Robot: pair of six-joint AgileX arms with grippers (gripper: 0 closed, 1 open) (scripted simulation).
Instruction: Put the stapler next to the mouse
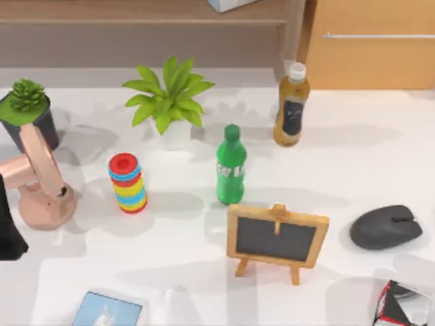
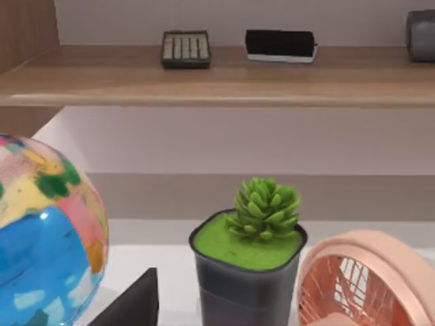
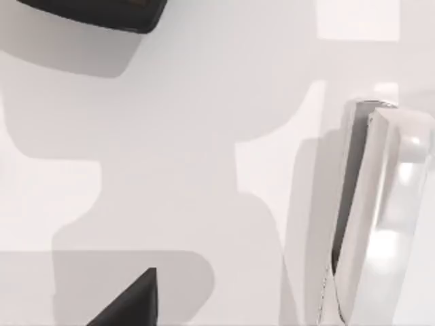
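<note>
- While the left arm sits parked at the surface's far left edge, at 9 o'clock of the pink fan, its end effector shows just a dark tip, and I cannot tell whether it is apart or together.
- Up at 11 o'clock of that fan stands the succulent pot; the left wrist view also catches a colourful globe close by.
- Moving along, a stack of coloured rings stands at 3 o'clock of the fan, with a leafy plant at 1 o'clock of the rings.
- Centre now: the green bottle stands upright, an amber bottle at its 1 o'clock, a small chalkboard easel at its 5 o'clock.
- Over to the right, the mouse rests on the surface at 3 o'clock of the easel, a red-black-white box at its 6 o'clock.
- Finally the right end effector hangs over bare surface, and again I cannot tell apart or together; the stapler lies flat on the surface beneath it, untouched.
</note>
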